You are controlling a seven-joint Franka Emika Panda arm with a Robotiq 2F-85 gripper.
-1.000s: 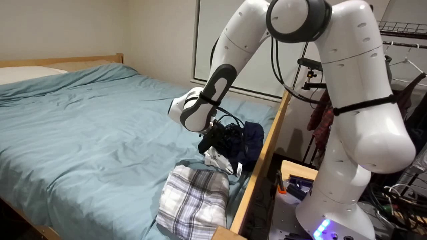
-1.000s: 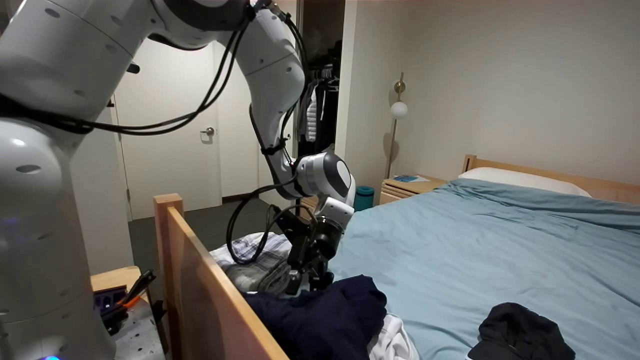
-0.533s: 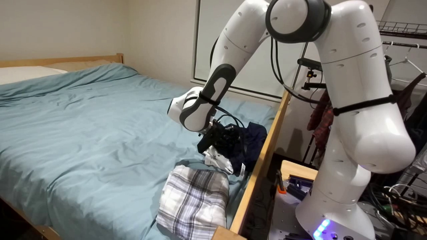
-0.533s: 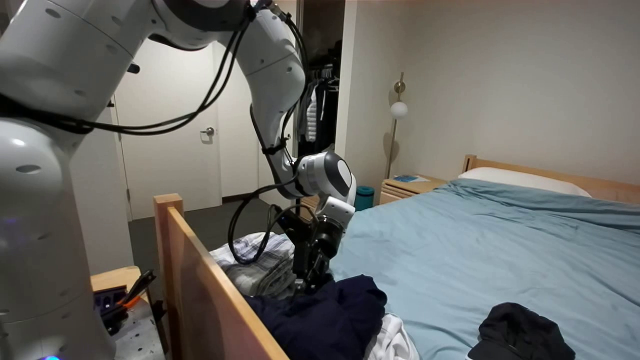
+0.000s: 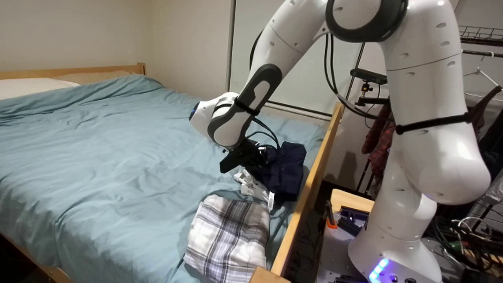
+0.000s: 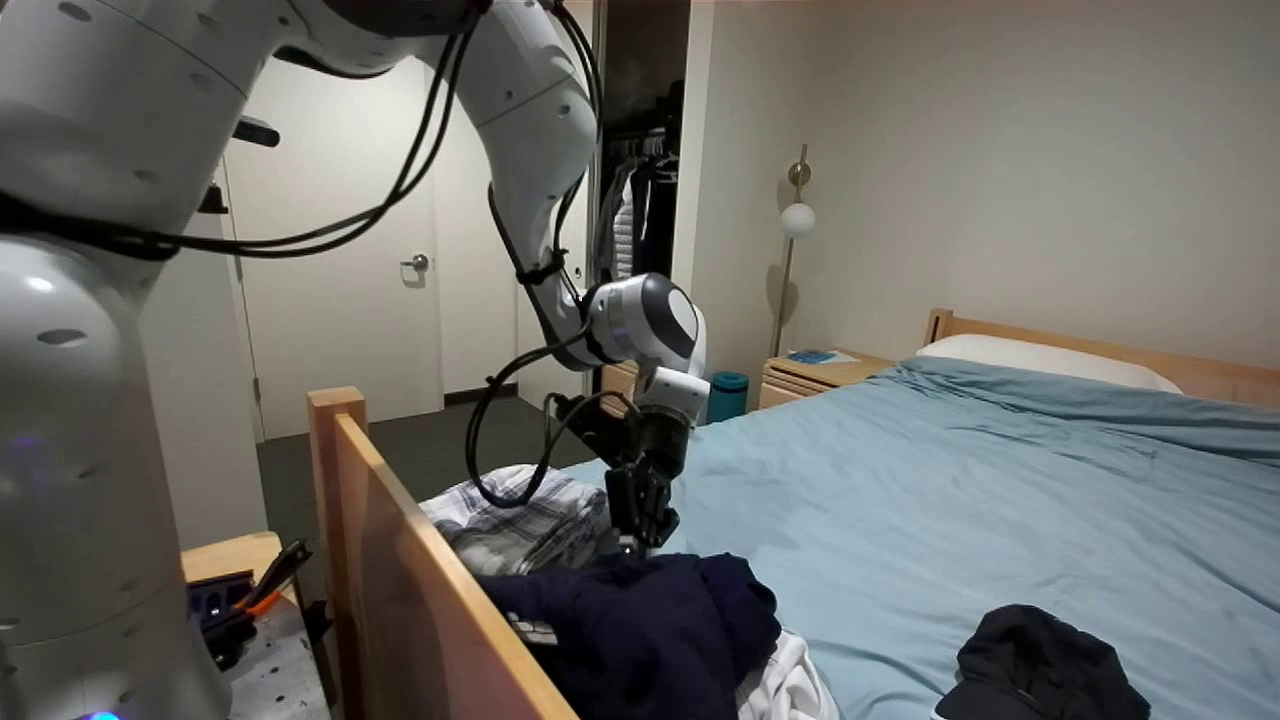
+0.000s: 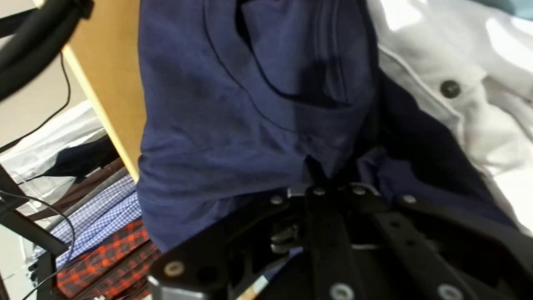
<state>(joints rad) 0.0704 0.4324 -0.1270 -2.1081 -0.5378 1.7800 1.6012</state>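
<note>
A navy garment (image 7: 250, 137) lies bunched by the wooden bed rail in both exterior views. My gripper (image 7: 329, 181) is shut on a fold of it; in the wrist view the cloth gathers to a point at the fingertips. The gripper (image 6: 640, 545) comes down from above onto the garment's far edge in an exterior view. A white garment with a dark button (image 7: 449, 88) sits beside and partly under the navy one. A folded plaid cloth (image 5: 228, 236) rests close by on the bed. The fingertips themselves are partly hidden in dark cloth.
The wooden bed rail (image 5: 302, 204) runs along the garments, between the bed and the arm's base. A black garment (image 6: 1040, 665) lies on the blue bedspread (image 5: 129, 157). Clothes hang beyond the rail, including a red plaid one (image 7: 112, 258).
The gripper closed and shifted away from the rail. The navy cloth at its tips moved with it, the garment changed shape, and a pale patch now shows beneath it.
</note>
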